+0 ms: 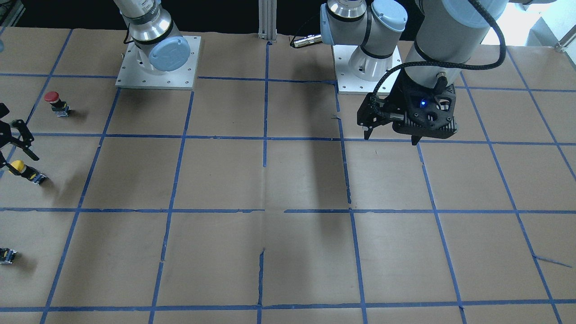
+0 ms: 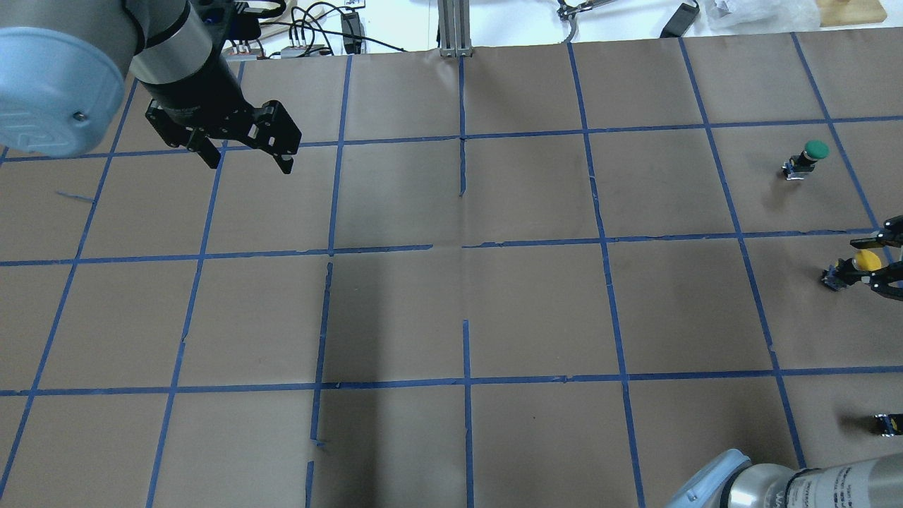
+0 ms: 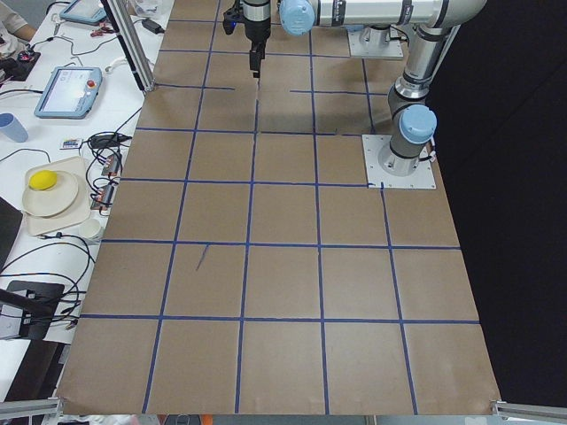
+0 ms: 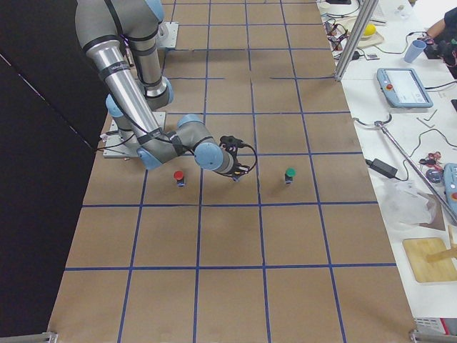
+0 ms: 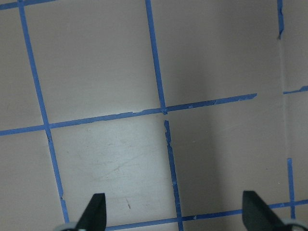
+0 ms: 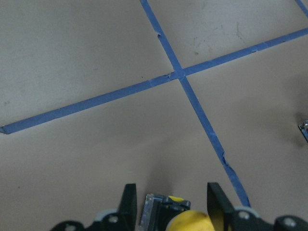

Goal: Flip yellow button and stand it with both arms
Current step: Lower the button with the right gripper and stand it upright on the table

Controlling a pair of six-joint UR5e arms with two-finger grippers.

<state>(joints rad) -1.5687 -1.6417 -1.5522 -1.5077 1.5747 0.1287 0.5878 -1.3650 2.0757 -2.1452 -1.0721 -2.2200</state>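
Observation:
The yellow button stands slightly tilted on the paper at the table's end on the robot's right. It also shows in the overhead view and at the bottom of the right wrist view. My right gripper straddles its yellow cap with narrowed jaws. A gap shows beside one finger, so it is open around the button. My left gripper hangs open and empty above the table far from it; it also shows in the front-facing view and the left wrist view.
A red-capped button stands toward the robot's base from the yellow one. A green-capped button stands beyond it. The red-capped button's black base shows at the right edge of the overhead view. Blue tape lines cross the brown paper.

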